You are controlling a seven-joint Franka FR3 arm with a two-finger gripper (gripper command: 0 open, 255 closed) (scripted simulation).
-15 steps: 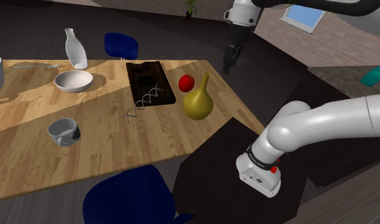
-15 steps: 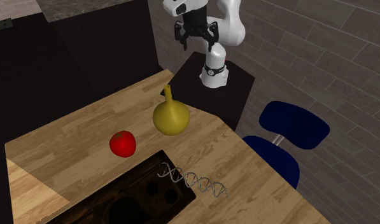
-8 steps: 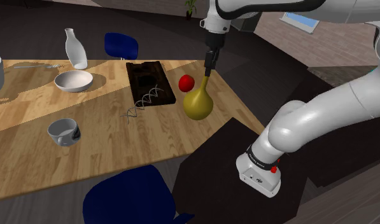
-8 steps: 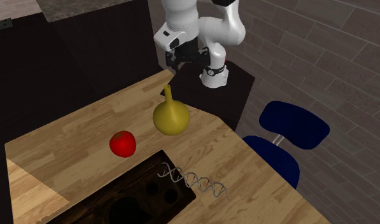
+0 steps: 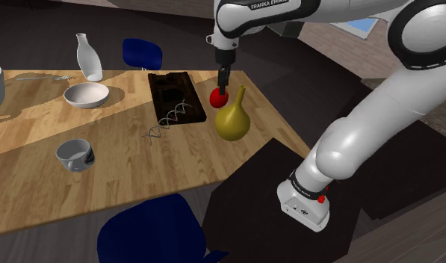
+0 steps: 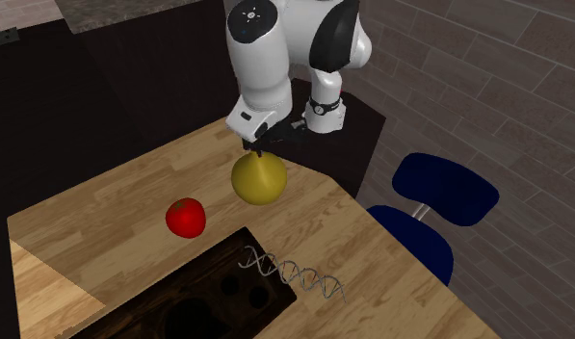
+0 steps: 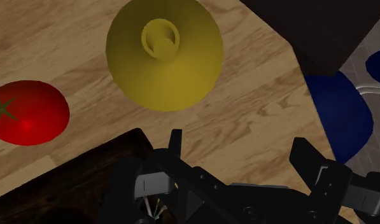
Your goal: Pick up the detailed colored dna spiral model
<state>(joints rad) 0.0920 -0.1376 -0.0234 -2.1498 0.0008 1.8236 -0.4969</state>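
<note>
The hand (image 5: 223, 82) is open. In the wrist view its two black fingers (image 7: 175, 147) stand well apart, with only the bare wood of the counter (image 7: 258, 108) between them. They hold nothing.

The spiral model (image 5: 171, 119) is a thin, pale grey twist lying at one corner of the dark tray (image 5: 172, 86). About half of it lies over the tray and the rest stretches onto the wood away from the tray.

The hand is well apart from the model, off the tray's long side. A red tomato (image 5: 219, 97) sits just beside that side, and a yellow round-bellied vase (image 6: 257, 179) with a narrow neck stands next to it, a little farther from the tray. The hand points down above these two. In the second exterior view it hangs right over the vase's neck. In the wrist view the vase's open mouth lies ahead of the fingers, not between them, and the tray's corner sits close under one finger.

On the tray's other long side a white bowl (image 5: 87, 95) rests on the counter, with a white bottle (image 5: 88, 57) beyond it. A grey mug (image 5: 75, 154) stands farther from the tray, toward the counter's near edge. A blue chair (image 6: 434, 202) stands off the counter's edge, on the same side of the tray as the model.
</note>
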